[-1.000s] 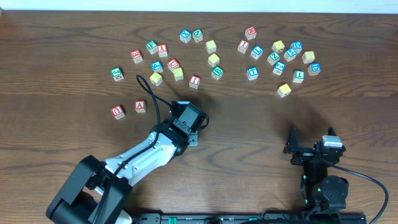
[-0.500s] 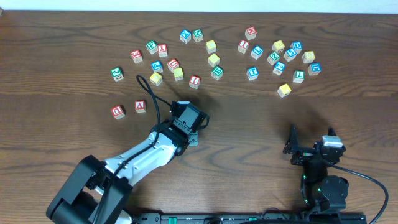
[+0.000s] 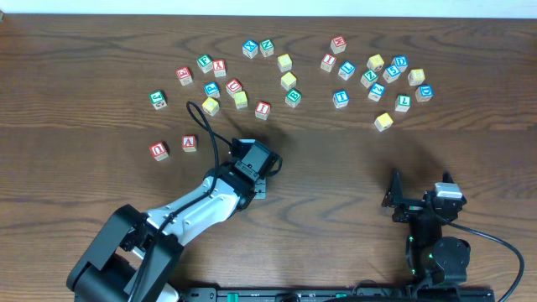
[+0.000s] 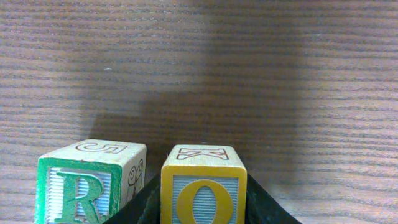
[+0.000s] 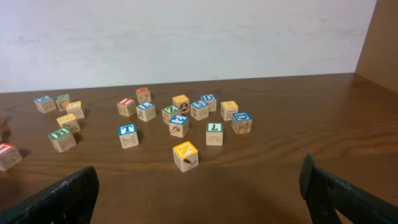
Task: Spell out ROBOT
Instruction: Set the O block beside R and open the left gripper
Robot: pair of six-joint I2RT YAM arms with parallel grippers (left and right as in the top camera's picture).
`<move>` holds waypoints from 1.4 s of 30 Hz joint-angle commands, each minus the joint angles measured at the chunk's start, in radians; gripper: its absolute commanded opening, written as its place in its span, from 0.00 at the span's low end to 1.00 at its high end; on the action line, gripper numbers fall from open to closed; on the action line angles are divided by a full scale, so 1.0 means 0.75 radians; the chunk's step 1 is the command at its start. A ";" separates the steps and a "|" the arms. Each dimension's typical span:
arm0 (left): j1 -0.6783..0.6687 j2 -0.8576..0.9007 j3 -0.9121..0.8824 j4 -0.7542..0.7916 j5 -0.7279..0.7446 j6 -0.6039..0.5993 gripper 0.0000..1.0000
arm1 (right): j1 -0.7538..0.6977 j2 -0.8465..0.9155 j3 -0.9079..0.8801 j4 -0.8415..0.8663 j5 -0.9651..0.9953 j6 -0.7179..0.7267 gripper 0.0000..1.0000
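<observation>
Your left gripper (image 4: 203,214) straddles the yellow O cube (image 4: 203,190), fingers at both its sides; you cannot tell whether it clamps. The cube stands on the table (image 4: 199,62) just beside the green R cube (image 4: 81,190). Your right gripper (image 5: 198,177) is spread wide, empty. Judge two letters placed; B, O and T remain among the scattered cubes (image 3: 288,80).

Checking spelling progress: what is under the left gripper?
Left wrist view: an O cube between the fingers, an R cube beside it. Overhead, the left gripper largely covers them.
</observation>
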 commanded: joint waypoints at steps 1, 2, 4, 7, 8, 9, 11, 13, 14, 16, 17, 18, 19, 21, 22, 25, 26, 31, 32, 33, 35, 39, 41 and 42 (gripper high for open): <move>0.001 0.015 -0.017 -0.003 -0.008 0.014 0.35 | -0.013 -0.010 -0.003 -0.005 -0.004 -0.015 0.99; 0.001 0.015 -0.017 -0.003 -0.008 0.014 0.35 | -0.013 -0.010 -0.003 -0.005 -0.004 -0.015 0.99; 0.001 0.015 -0.017 -0.003 -0.008 0.014 0.36 | -0.013 -0.010 -0.003 -0.005 -0.004 -0.015 0.99; 0.001 0.015 -0.017 -0.003 -0.008 0.014 0.40 | -0.013 -0.010 -0.003 -0.005 -0.004 -0.015 0.99; 0.001 0.015 -0.017 -0.003 -0.008 0.015 0.40 | -0.013 -0.010 -0.003 -0.005 -0.004 -0.015 0.99; 0.001 0.015 -0.017 -0.003 -0.008 0.019 0.40 | -0.013 -0.010 -0.003 -0.005 -0.004 -0.015 0.99; 0.001 0.015 -0.017 -0.003 -0.008 0.019 0.41 | -0.013 -0.010 -0.003 -0.005 -0.004 -0.015 0.99; 0.001 0.015 -0.017 -0.003 -0.008 0.019 0.41 | -0.013 -0.010 -0.003 -0.005 -0.004 -0.015 0.99; 0.001 0.015 -0.017 -0.003 -0.008 0.019 0.41 | -0.013 -0.010 -0.003 -0.005 -0.004 -0.016 0.99; 0.001 0.015 -0.017 -0.002 -0.008 0.019 0.40 | -0.013 -0.010 -0.003 -0.005 -0.004 -0.016 0.99; 0.001 0.015 -0.017 -0.002 -0.008 0.019 0.41 | -0.013 -0.010 -0.003 -0.005 -0.004 -0.015 0.99; 0.001 0.015 -0.017 -0.002 -0.008 0.019 0.41 | -0.013 -0.010 -0.003 -0.005 -0.004 -0.015 0.99; 0.001 0.015 -0.017 -0.002 -0.008 0.020 0.41 | -0.013 -0.010 -0.003 -0.005 -0.004 -0.015 0.99; 0.001 0.015 -0.017 0.005 -0.008 0.030 0.41 | -0.013 -0.010 -0.003 -0.005 -0.004 -0.015 0.99; 0.001 0.015 -0.017 0.008 -0.008 0.037 0.41 | -0.013 -0.010 -0.003 -0.005 -0.004 -0.015 0.99; 0.001 0.015 -0.007 0.010 -0.008 0.044 0.40 | -0.013 -0.010 -0.003 -0.005 -0.004 -0.015 0.99; 0.001 0.015 -0.003 0.009 -0.008 0.044 0.40 | -0.013 -0.010 -0.003 -0.005 -0.004 -0.015 0.99; 0.001 0.015 0.014 0.009 -0.008 0.044 0.41 | -0.013 -0.010 -0.003 -0.005 -0.004 -0.015 0.99; 0.001 0.015 0.015 0.009 -0.008 0.044 0.40 | -0.013 -0.010 -0.003 -0.005 -0.004 -0.016 0.99; 0.001 0.015 0.015 0.009 -0.008 0.044 0.41 | -0.013 -0.010 -0.003 -0.005 -0.004 -0.015 0.99; 0.001 0.015 0.015 0.008 -0.008 0.044 0.41 | -0.013 -0.010 -0.003 -0.005 -0.004 -0.015 0.99; 0.001 0.015 0.015 0.009 -0.008 0.044 0.41 | -0.013 -0.010 -0.003 -0.005 -0.004 -0.015 0.99; 0.001 0.015 0.015 0.009 -0.009 0.044 0.41 | -0.013 -0.010 -0.003 -0.005 -0.004 -0.015 0.99; 0.001 0.015 0.015 0.009 -0.009 0.044 0.40 | -0.013 -0.010 -0.003 -0.005 -0.004 -0.015 0.99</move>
